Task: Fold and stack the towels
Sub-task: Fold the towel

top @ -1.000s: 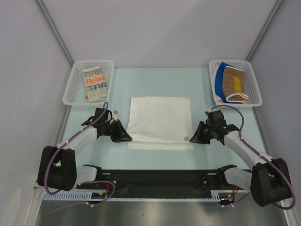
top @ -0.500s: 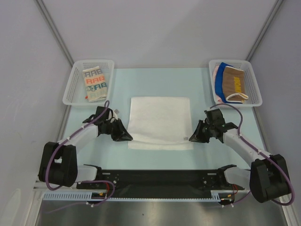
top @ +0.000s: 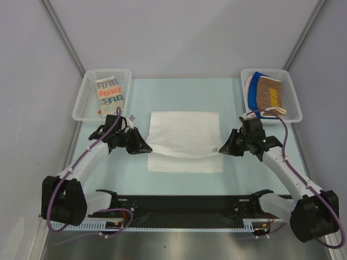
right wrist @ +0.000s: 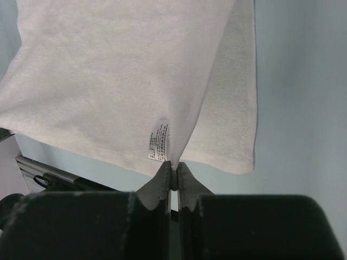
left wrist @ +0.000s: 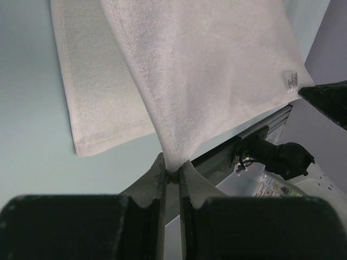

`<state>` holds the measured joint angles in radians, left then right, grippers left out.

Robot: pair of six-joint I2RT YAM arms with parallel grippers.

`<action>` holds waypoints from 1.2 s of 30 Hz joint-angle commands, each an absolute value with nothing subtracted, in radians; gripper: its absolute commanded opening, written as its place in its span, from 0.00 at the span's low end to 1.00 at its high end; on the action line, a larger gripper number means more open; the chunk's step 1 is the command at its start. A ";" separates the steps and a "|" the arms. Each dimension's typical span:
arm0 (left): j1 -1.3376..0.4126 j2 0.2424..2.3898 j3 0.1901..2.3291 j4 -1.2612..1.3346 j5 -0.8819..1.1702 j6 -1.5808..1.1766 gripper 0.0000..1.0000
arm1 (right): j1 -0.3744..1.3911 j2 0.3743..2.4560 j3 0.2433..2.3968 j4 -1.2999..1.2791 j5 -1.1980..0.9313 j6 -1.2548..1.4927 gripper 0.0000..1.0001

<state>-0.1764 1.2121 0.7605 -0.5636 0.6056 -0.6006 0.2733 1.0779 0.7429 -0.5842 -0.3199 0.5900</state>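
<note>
While both arms lift its near corners, the white towel [top: 184, 132] starts to fold.
Left gripper [top: 146, 148] and right gripper [top: 222, 151] each stay clamped on a corner. The towel lies at the middle of the table [top: 135, 174], and both corners have moved toward the table's far edge since a moment ago, so this fold is likely underway.

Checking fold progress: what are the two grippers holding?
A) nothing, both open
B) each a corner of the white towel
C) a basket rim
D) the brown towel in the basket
B: the wrist views show the left gripper and right gripper each with jaws shut on a corner of the white towel.
</note>
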 commanded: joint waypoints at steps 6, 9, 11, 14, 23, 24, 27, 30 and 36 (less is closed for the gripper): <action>-0.181 1.146 0.833 -0.617 0.601 -0.586 0.00 | 0.267 1.029 0.830 -0.652 -0.304 0.568 0.00; -0.181 1.144 0.824 -0.615 0.601 -0.589 0.01 | 0.268 1.020 0.824 -0.655 -0.307 0.571 0.00; -0.183 1.137 0.819 -0.615 0.603 -0.591 0.00 | 0.267 1.009 0.822 -0.657 -0.308 0.572 0.00; -0.183 1.131 0.815 -0.617 0.603 -0.592 0.00 | 0.267 1.006 0.821 -0.660 -0.308 0.574 0.00; -0.183 1.137 0.714 -0.560 0.607 -0.610 0.00 | 0.275 1.000 0.739 -0.626 -0.318 0.586 0.00; -0.183 1.144 0.703 -0.551 0.609 -0.611 0.00 | 0.275 0.999 0.730 -0.624 -0.318 0.587 0.00; -0.183 1.154 0.664 -0.525 0.614 -0.617 0.00 | 0.276 1.000 0.689 -0.606 -0.321 0.594 0.00; -0.181 1.169 0.632 -0.503 0.612 -0.618 0.00 | 0.282 0.997 0.646 -0.588 -0.325 0.607 0.00; -0.184 1.213 0.583 -0.454 0.617 -0.621 0.01 | 0.293 1.012 0.577 -0.551 -0.324 0.611 0.00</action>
